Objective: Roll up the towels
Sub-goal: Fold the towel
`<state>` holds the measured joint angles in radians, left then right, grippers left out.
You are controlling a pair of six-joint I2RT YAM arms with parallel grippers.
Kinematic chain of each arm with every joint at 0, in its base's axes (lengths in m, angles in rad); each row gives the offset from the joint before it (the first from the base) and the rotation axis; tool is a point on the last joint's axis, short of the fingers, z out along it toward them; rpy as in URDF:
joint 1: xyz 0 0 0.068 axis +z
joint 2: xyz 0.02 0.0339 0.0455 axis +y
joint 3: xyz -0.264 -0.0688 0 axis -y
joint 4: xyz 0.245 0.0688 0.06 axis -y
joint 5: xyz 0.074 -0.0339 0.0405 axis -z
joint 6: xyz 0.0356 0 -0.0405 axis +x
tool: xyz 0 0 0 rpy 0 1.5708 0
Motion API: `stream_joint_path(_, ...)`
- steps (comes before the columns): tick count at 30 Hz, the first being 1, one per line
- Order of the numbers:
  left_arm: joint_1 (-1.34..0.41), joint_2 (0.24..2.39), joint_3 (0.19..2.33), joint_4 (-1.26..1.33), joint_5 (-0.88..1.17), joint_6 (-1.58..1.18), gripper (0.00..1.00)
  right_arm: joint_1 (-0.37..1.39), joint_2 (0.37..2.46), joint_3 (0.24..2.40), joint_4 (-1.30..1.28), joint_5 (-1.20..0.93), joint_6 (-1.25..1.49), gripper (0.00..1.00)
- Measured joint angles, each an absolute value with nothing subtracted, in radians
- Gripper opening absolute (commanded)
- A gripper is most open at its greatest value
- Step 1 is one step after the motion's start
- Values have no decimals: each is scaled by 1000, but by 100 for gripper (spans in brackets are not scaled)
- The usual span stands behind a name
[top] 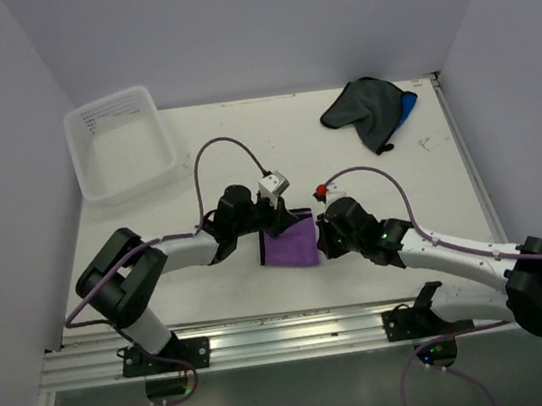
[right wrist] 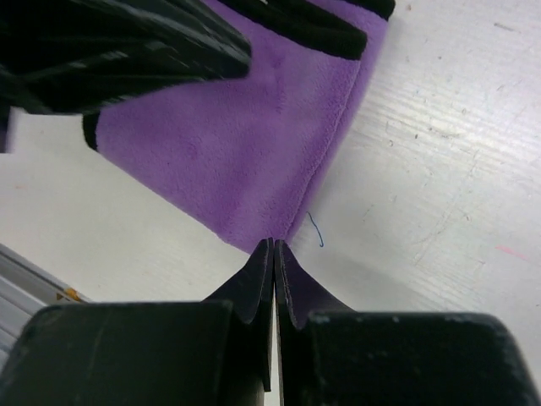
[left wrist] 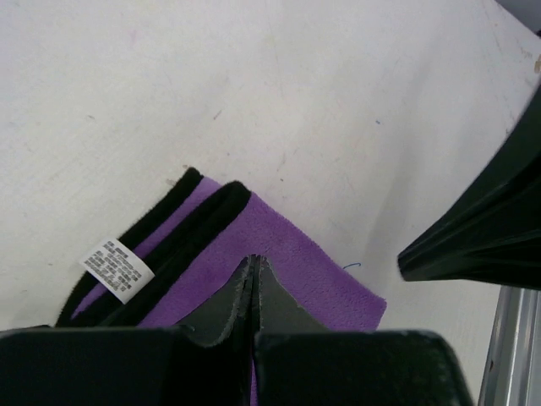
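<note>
The purple towel (top: 292, 247) lies folded on the table between the two arms; the left wrist view shows its black edging and a white label (left wrist: 118, 269). My left gripper (top: 279, 226) is shut, its tips (left wrist: 254, 259) hovering above the purple cloth with nothing between them. My right gripper (top: 320, 242) is shut at the towel's near right corner (right wrist: 273, 243), and the corner of the cloth lies below its tips. The dark grey towel (top: 364, 107) lies crumpled at the back right, with the blue towel (top: 408, 106) sticking out from under it.
A clear plastic tub (top: 121, 143) stands at the back left. A metal rail (top: 270, 336) runs along the near table edge. In the left wrist view the right gripper's dark body (left wrist: 482, 228) looms close on the right. White walls close in the table.
</note>
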<state>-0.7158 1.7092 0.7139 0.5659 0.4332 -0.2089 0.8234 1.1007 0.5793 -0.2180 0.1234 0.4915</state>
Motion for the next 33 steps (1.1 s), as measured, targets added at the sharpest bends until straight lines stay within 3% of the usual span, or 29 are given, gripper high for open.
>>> stream_joint_path(6, -716, 1544, 711, 515, 366, -243, 0, 823, 1211, 611, -198, 116, 532, 0)
stream_joint_path(11, -717, 1431, 552, 545, 336, -323, 0, 823, 1285, 634, -160, 109, 557, 0)
stream_joint_path(17, -746, 1436, 396, 558, 318, -390, 0, 823, 1322, 634, -137, 104, 575, 0)
stream_joint_path(33, -760, 1488, 361, 564, 229, -453, 0, 823, 1407, 631, -111, 115, 614, 0)
